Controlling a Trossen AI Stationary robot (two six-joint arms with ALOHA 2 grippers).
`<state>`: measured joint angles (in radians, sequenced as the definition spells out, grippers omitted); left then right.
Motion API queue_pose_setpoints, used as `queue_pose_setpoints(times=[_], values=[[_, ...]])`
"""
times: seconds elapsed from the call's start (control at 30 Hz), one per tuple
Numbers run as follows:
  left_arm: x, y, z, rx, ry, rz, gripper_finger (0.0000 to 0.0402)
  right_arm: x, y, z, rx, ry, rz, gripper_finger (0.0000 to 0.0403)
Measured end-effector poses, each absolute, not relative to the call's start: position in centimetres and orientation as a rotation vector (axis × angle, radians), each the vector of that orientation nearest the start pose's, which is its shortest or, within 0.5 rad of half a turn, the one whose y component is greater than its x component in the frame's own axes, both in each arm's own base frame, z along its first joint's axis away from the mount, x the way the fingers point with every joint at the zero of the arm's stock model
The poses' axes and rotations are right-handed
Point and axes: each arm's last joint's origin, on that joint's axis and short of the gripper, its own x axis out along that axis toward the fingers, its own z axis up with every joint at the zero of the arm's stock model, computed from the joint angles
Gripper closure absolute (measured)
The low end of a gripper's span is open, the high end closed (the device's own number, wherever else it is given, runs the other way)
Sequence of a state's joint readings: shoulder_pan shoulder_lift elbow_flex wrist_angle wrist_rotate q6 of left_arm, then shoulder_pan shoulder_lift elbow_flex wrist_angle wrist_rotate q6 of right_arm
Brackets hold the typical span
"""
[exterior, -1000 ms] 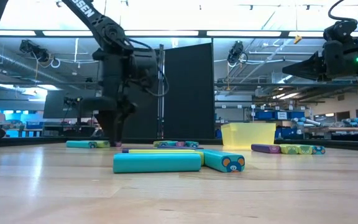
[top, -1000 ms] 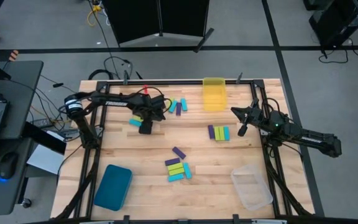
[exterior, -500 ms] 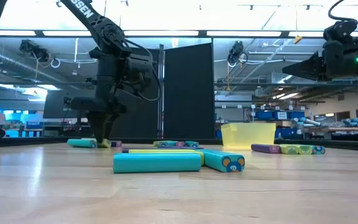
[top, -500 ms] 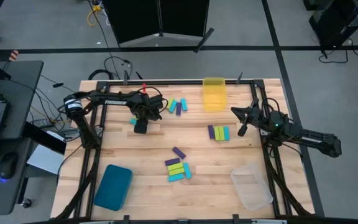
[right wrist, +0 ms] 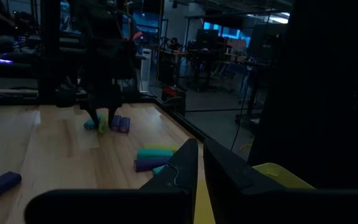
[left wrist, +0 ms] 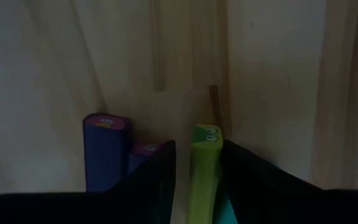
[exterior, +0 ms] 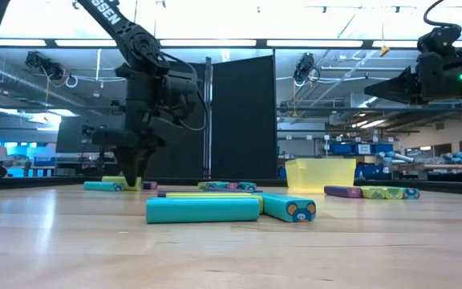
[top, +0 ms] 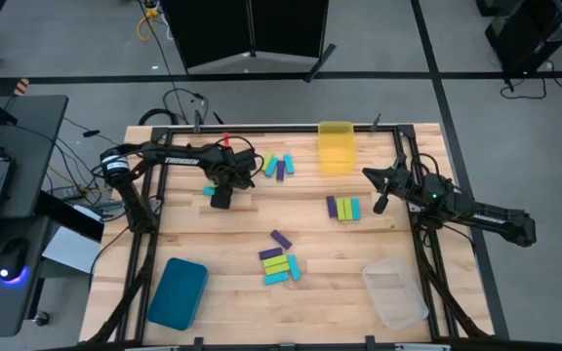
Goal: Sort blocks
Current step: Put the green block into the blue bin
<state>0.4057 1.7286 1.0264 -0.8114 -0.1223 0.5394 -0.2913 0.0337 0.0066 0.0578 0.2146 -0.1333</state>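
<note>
On table's far-left part, high view: left gripper (top: 220, 198) stood over small block cluster; right gripper (top: 381, 203) waited by right edge, aloft. Other blocks lay in loose groups mid-table. Yellow bin (top: 336, 148), teal bin (top: 176, 292), clear bin (top: 394, 296) — no blocks seen inside.

Low view: left gripper's tips sat at tabletop.

Left wrist view: fingers open around lime green block (left wrist: 204, 165); purple block (left wrist: 105, 151) just beside. Judged step — pick; next calls for closing fingers on lime block, then lift.

Right wrist view: right gripper's fingers nearly together, holding nothing.

Purple, lime and cyan blocks (top: 278, 264) lie flat in 4 scattered clusters.
</note>
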Motion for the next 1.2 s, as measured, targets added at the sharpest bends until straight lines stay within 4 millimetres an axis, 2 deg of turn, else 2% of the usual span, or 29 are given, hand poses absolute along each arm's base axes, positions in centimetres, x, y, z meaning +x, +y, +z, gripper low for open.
queue_pose_setpoints(times=[0.23,0.37,0.5,0.67,0.8,0.97,1.2], values=[[26.9,11.9,14.1,0.148,1.632,0.013,0.0286,9.3,-3.4,16.9,-0.132,0.002,-0.507,0.0364],[27.0,11.9,13.8,0.144,1.649,0.005,0.031,9.3,-3.4,16.9,-0.132,0.002,-0.507,0.0364],[27.3,12.1,14.9,0.146,1.634,0.016,0.0336,9.3,-3.4,16.9,-0.132,0.002,-0.507,0.0364],[28.2,12.3,17.5,0.151,1.589,0.056,0.0336,9.3,-3.4,16.9,-0.132,0.002,-0.507,0.0364],[29.4,11.3,19.5,0.171,1.568,0.049,0.0336,9.3,-3.4,16.9,-0.132,0.002,-0.507,0.0364],[30.3,7.7,21.9,0.203,1.593,0.001,0.0336,9.3,-3.4,16.9,-0.132,0.002,-0.507,0.0364],[29.5,-0.7,25.0,0.141,1.616,-0.1,0.0336,9.3,-3.4,17.0,-0.133,-0.012,-0.508,0.0364]])
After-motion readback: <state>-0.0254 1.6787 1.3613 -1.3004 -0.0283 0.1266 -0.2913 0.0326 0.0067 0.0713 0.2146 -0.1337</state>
